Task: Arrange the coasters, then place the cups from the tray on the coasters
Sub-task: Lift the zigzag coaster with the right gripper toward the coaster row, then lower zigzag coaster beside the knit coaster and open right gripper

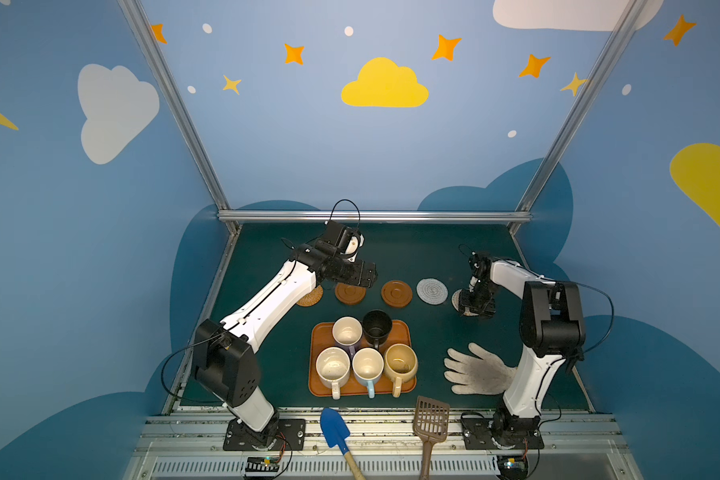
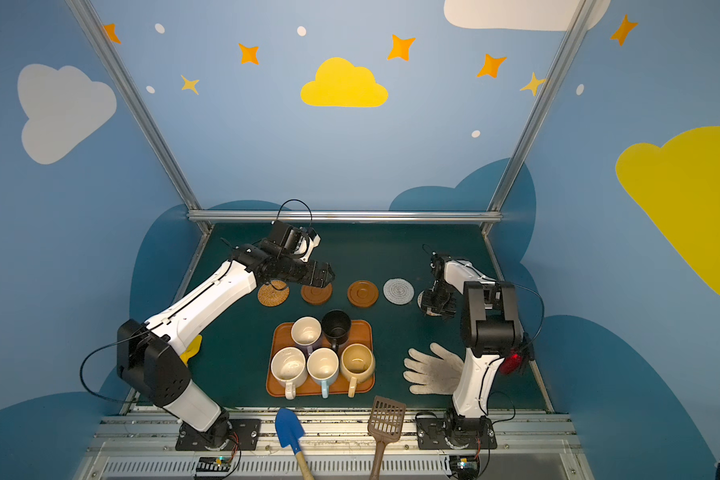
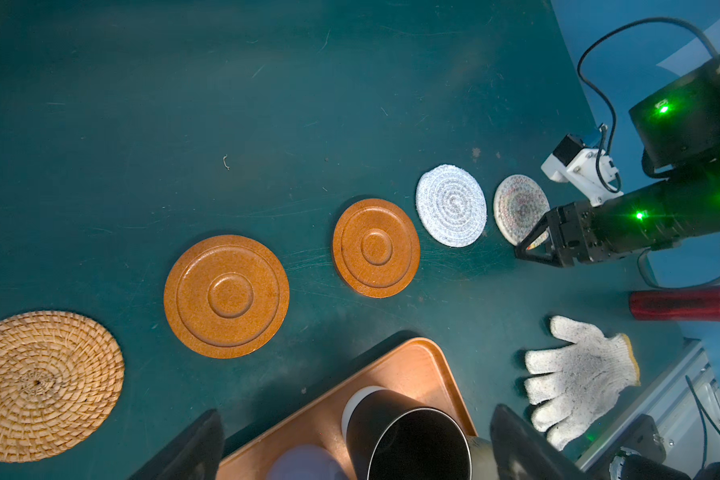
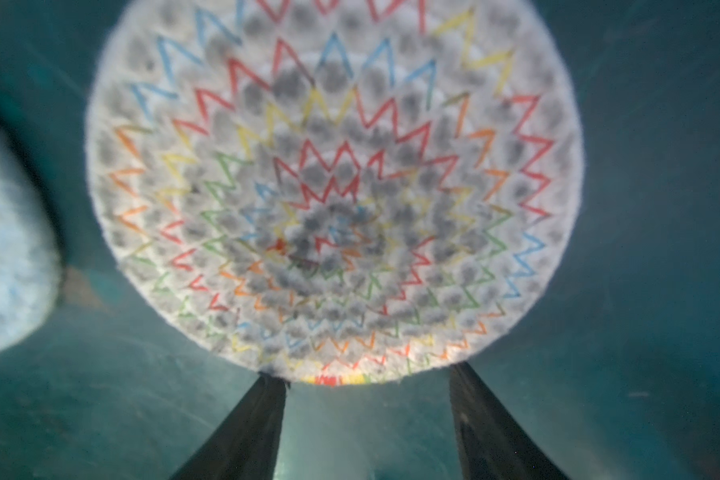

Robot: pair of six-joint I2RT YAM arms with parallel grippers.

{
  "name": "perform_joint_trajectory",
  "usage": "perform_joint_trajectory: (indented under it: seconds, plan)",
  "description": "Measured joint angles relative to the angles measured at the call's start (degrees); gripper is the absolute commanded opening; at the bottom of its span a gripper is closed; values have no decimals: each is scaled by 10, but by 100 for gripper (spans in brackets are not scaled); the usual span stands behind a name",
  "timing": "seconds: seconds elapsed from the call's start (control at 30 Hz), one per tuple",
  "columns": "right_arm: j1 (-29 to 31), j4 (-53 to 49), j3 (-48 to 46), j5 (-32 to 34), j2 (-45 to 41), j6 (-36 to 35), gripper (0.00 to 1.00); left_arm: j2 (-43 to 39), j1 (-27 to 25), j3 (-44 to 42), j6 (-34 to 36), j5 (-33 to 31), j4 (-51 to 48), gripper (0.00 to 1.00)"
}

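The dark green table (image 1: 412, 253) is standing inside blue walls painted with clouds and stars. Five coasters are lying flat on it in one row beyond the tray (image 1: 317, 336), none touching another. In order they are the rattan coaster (image 3: 44, 386), the first wooden coaster (image 3: 226, 296), the second wooden coaster (image 3: 376, 248), the grey-white rope coaster (image 3: 451, 205) and the beige rope coaster (image 4: 333, 187) (this last one is showing coloured zigzag stitching).

The tray is holding all five cups upright. The lilac cup (image 1: 347, 332) and the black cup (image 1: 377, 325) are standing in the far row. The speckled cream cup (image 1: 332, 366), the pale blue cup (image 1: 367, 365) and the tan cup (image 1: 400, 362) are standing in the near row, handles pointing toward my bases.

I am holding my left claw (image 1: 371, 277) in the air above the first wooden coaster, with its jaws spread wide and gripping nothing. My right claw (image 4: 366, 386) is sitting low at the beige rope coaster with its jaws apart. One fingertip (image 4: 267, 399) is meeting the coaster's rim, and nothing is clamped. A white glove (image 1: 474, 370) is lying on the table beside my right arm.
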Motion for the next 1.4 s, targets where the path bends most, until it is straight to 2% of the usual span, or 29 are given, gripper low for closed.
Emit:
perform_joint_trajectory:
  seconds: [0.3,1.0,1.1,1.2,1.37,1.4]
  plan:
    - [-7,3,56,3,36,-11,63,-1,1,-3,0,-3,-1,100]
    - [7,21,63,-10,38,-25,64,-10,1,-9,-2,-10,-3,100]
    - [11,17,51,-13,14,-21,68,-16,2,-9,-7,-13,-9,100]
    - [22,8,47,-13,-27,-18,77,-28,5,-9,-15,-14,-20,100]
    - [54,8,17,2,-150,-17,84,-75,17,-9,-37,-21,-61,100]
    - [61,9,5,5,-182,-18,89,-89,18,-13,-43,-22,-68,100]
